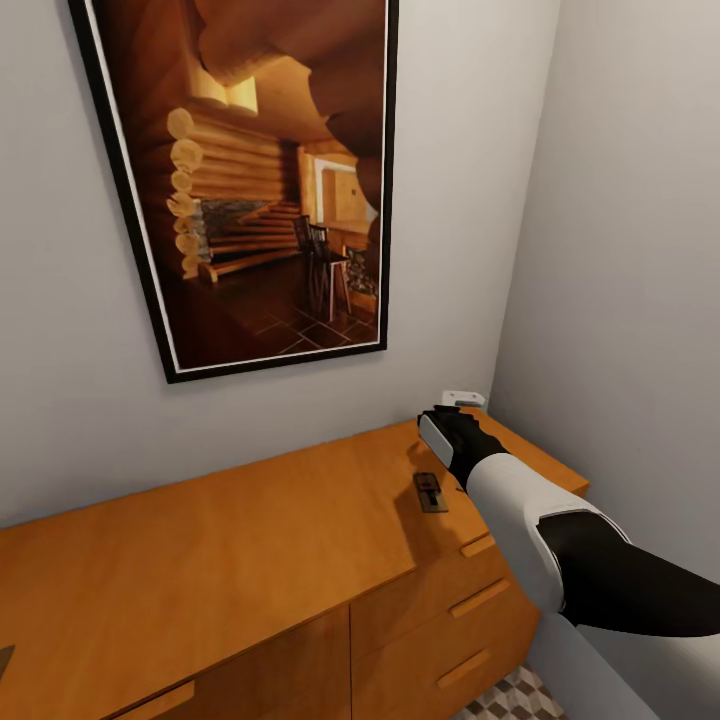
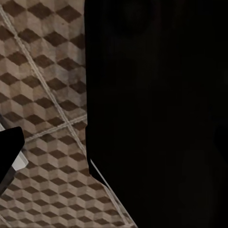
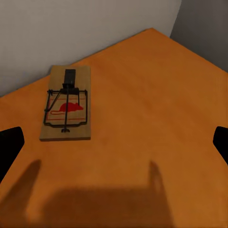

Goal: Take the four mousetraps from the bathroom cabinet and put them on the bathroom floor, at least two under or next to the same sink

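Mousetrap [image 3: 66,105] lies flat on the cabinet [image 1: 250,530] top, just ahead of the right gripper [image 1: 450,432] and off toward one finger, not centred between them. In the head view the same trap [image 1: 431,492] sits just beside the black wrist, back from the top's front edge, apart from the gripper.

Right gripper: released, fingers spread wide, nothing between them. Both finger shadows fall on the bare wood short of the trap, so it hovers above the top, not touching.

Left gripper: cannot tell its state. Its camera gives a dark finger edge [image 2: 9,152] over the cube-pattern bathroom floor [image 2: 42,95], beside a large black shape I can't identify.

Handling, my read:
- Light, stiff wooden board. Thin and flat on the surface, so little edge to catch; likely to skate on the smooth top if nudged.
- Wire bar and spring on top are the fiddly part. I can't tell whether it is armed. Keep the fingers off the wire and the red bait area.
- Best hold: across the long edges of the board, at the bare end past the wire frame. Needs a sideways shift and a low approach.

Farther off: grey wall, a framed log-cabin picture [image 1: 260,180].

One trap in sight.
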